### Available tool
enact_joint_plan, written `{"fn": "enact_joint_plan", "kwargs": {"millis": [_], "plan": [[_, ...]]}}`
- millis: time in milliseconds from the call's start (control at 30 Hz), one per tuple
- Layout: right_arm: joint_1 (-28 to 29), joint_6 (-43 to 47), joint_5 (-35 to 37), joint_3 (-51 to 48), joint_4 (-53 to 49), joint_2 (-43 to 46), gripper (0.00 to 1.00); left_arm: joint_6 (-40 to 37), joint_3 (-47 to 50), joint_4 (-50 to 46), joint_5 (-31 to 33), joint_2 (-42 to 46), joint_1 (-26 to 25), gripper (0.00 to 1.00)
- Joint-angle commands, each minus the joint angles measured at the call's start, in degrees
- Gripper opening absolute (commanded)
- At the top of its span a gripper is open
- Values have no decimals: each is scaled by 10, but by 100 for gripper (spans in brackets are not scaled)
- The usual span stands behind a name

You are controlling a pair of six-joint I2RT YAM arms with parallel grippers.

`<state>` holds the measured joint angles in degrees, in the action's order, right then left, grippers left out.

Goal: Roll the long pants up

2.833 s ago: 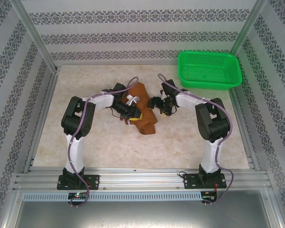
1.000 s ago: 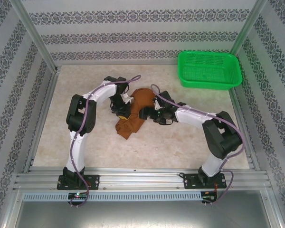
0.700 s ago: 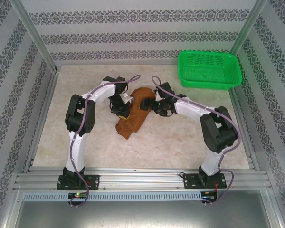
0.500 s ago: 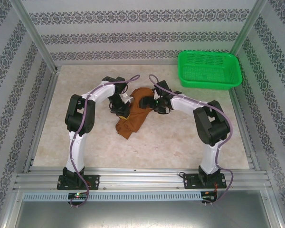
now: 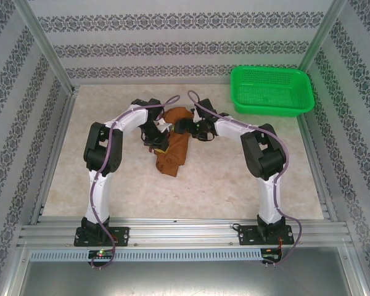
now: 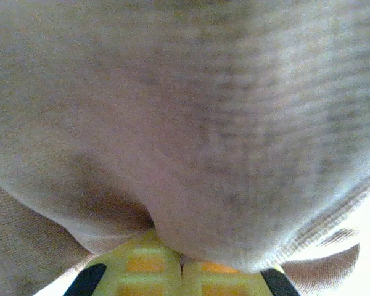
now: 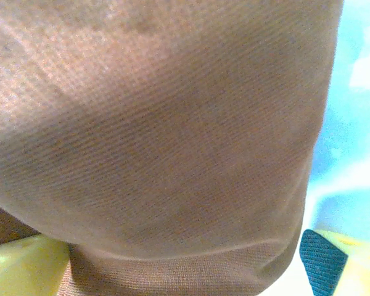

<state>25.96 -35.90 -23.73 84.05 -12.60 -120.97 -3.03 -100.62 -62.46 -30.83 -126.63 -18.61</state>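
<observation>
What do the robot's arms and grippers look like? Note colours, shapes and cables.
The left arm and right arm match: white tubular links, bulky black joints, black bases, a mauve cable looping along each. The left gripper's fingers are yellow with square recesses and black edges; the right gripper's fingers are yellow too, one showing a dark textured pad.

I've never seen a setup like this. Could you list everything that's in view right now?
long pants: one, rust-brown, bunched at mid-table
basket: one, green, far right corner of the table, apart from the pants
table: one, beige marbled top
walls: grey-patterned, on three sides
left arm: one, white and black, reaching to the pants
right arm: one, white and black, reaching to the pants
left hand: yellow fingers, shut on the pants
right hand: yellow fingers, open, pants fabric between them
</observation>
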Motion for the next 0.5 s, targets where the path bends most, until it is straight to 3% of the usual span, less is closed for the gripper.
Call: {"fn": "enact_joint_plan", "kwargs": {"millis": [0, 33, 67, 133, 167, 333, 467], "plan": [[4, -15, -42, 44, 47, -35, 94, -19, 23, 50, 39, -39, 4, 0], [5, -14, -50, 61, 38, -47, 89, -19, 23, 51, 38, -39, 4, 0], [6, -17, -58, 79, 30, -61, 68, -19, 23, 51, 36, -39, 4, 0], [8, -26, -83, 100, 32, -84, 9, -19, 25, 54, 30, -36, 4, 0], [8, -34, -83, 105, 28, -90, 0, -19, 25, 55, 27, -34, 4, 0], [-2, -46, -48, 19, 63, -37, 0, -12, 37, 75, 21, -6, 4, 0], [-25, -58, -24, -96, 94, 45, 0, 4, 40, 96, -3, 28, 5, 7]]}}
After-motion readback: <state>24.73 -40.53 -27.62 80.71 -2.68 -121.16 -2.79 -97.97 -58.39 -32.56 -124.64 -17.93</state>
